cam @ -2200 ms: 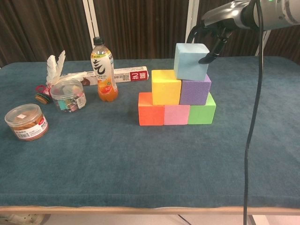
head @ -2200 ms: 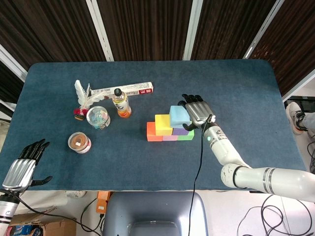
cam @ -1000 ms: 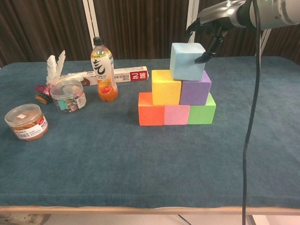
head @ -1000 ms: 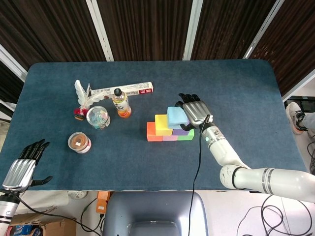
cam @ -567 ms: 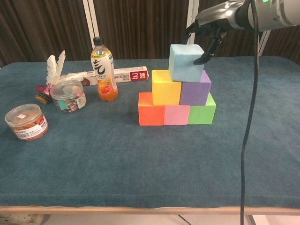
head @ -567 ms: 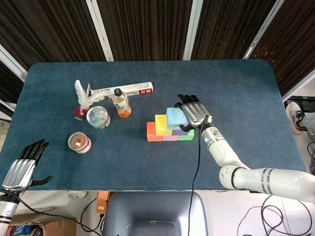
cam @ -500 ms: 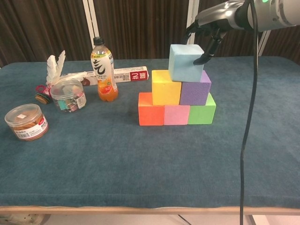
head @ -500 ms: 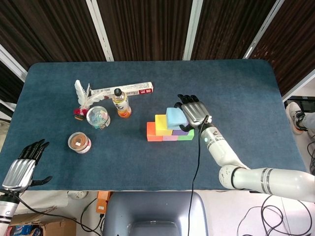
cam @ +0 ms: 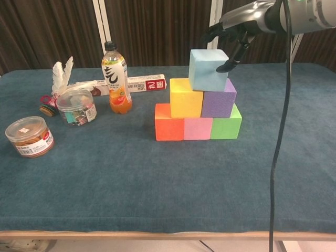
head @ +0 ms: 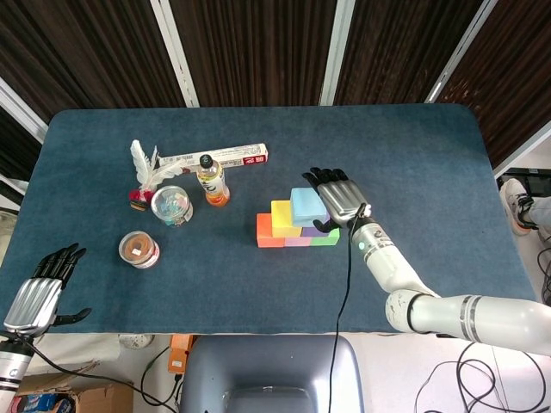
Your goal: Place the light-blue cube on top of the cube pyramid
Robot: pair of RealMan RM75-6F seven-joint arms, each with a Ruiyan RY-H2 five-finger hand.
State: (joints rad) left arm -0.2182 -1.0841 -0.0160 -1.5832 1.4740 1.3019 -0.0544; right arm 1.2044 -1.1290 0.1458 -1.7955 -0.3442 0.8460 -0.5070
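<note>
One light-blue cube (cam: 210, 69) had shifted left and settled across the yellow cube (cam: 186, 97) and purple cube (cam: 219, 102), topping the pyramid, while the right hand (cam: 234, 34) had loosened, fingers (cam: 229, 65) barely touching, so placement looked nearly complete.

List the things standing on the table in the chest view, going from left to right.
Brown-lidded jar → feather shuttlecock → clear tub of colourful clips → orange drink bottle → orange cube → pink cube → green cube.
</note>
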